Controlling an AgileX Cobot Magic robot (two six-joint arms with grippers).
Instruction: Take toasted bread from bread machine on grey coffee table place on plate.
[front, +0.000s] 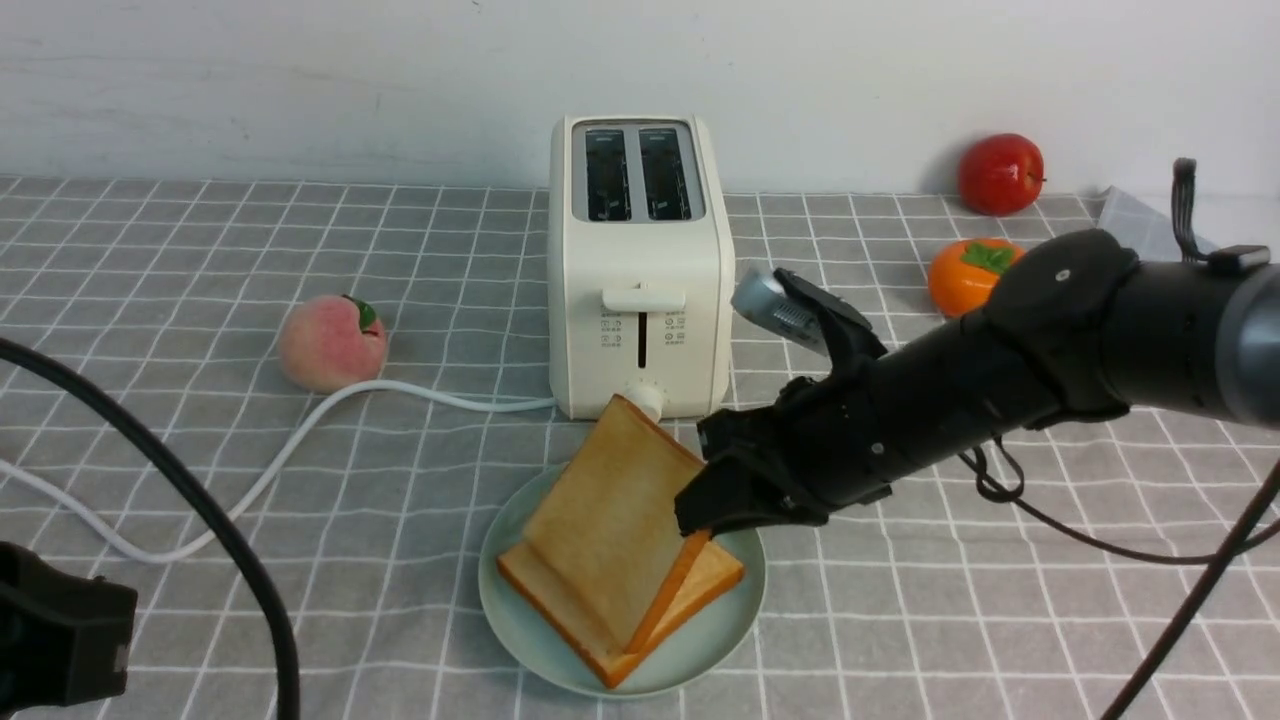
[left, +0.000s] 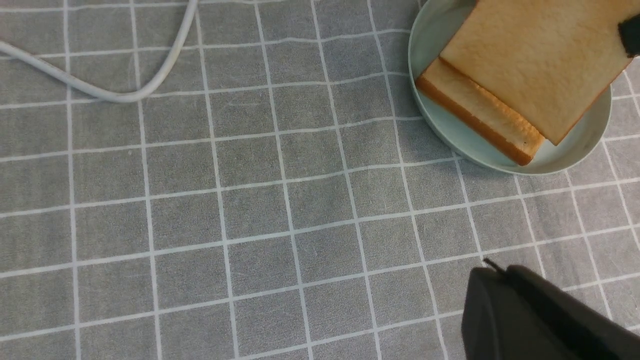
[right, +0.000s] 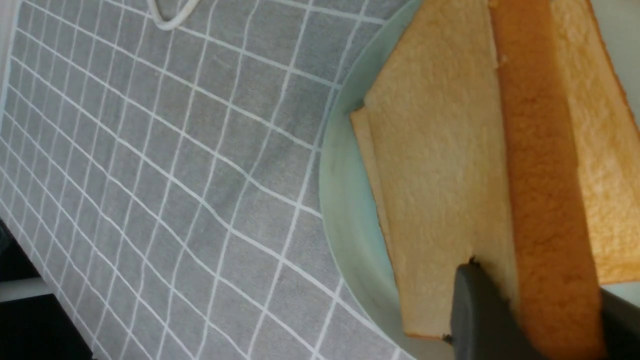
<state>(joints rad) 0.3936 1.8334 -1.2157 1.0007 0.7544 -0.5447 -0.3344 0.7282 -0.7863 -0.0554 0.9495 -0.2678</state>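
The cream-white bread machine (front: 638, 270) stands at the back of the grey coffee table (front: 200, 260), both slots empty. In front of it lies the mint-green plate (front: 520, 615). One toasted bread slice (front: 715, 580) lies flat on the plate. My right gripper (front: 700, 520) is shut on the second slice (front: 610, 520), holding it by its edge, tilted over the first with its lower edge on it. In the right wrist view the fingers (right: 480, 310) clamp the crust (right: 545, 200). My left gripper (left: 500, 272) is shut and empty, raised near the front left; the plate (left: 450, 130) lies beyond it.
A peach (front: 332, 343) lies left of the toaster, with the white power cord (front: 330, 400) curving across the cloth. A red apple (front: 1000, 173) and an orange persimmon (front: 968, 275) lie at the back right. A black cable (front: 200, 520) arcs over the front left.
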